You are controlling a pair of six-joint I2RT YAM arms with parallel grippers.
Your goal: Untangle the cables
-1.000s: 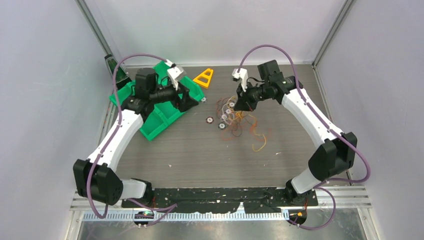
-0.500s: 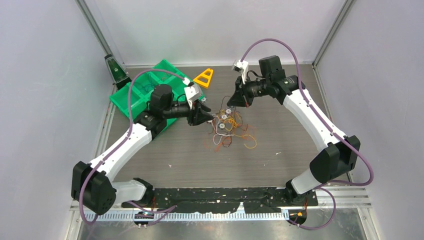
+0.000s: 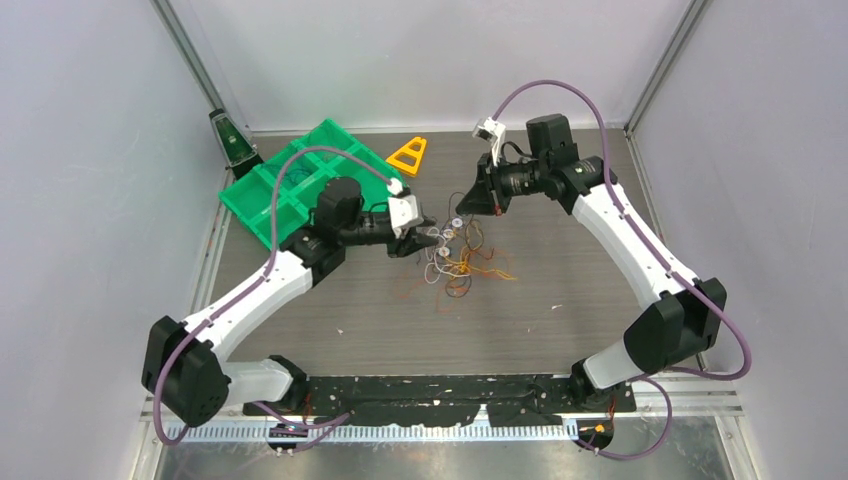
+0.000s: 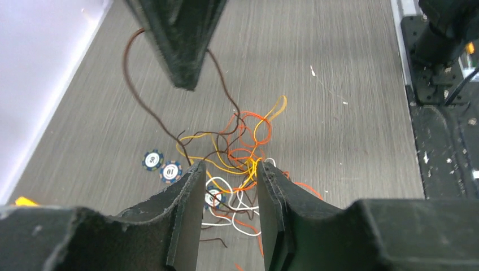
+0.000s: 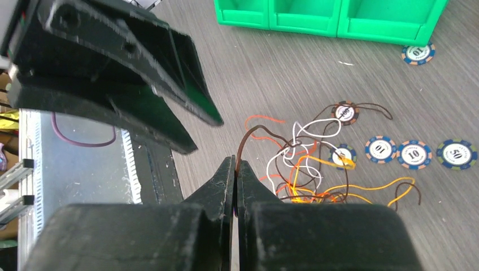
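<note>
Grey wood-grain tabletop (image 3: pixel 400 320); plain pale walls (image 3: pixel 420 60) on three sides; metal corner posts (image 3: pixel 190 52); soft even light.

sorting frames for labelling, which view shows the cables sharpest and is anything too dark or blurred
Top external: even, soft light, but the cables are only tiny threads. Left wrist: cables sharp, its own fingers near-black. Right wrist: cables and chips crisp, the right gripper dark, with little detail.

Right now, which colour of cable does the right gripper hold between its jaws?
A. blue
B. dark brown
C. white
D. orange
B: in the right wrist view the right gripper has its jaws shut on a dark brown cable that runs up to their tips.
</note>
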